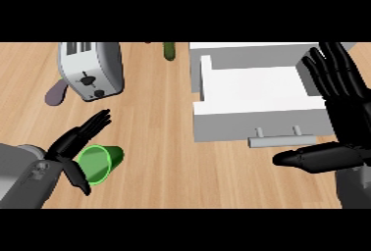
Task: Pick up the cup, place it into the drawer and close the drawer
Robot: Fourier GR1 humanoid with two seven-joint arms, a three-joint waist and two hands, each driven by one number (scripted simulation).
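A green cup [101, 162] lies on its side on the wooden counter at lower left, its open mouth facing the lower left. My left hand [72, 147] sits right beside it with straight fingers above the rim and the thumb below it, open and not curled round the cup. The white drawer [253, 93] stands pulled out at the right, its inside bare, with a grey handle [282, 141] on its front. My right hand [340, 112] is open next to the drawer's right side, fingers pointing up and thumb stretched left below the handle.
A silver toaster [91, 68] stands at upper left with a purple object [56, 93] at its left side. A dark green item [169, 50] lies at the top edge near the drawer's back corner. Bare wood [159, 127] lies between cup and drawer.
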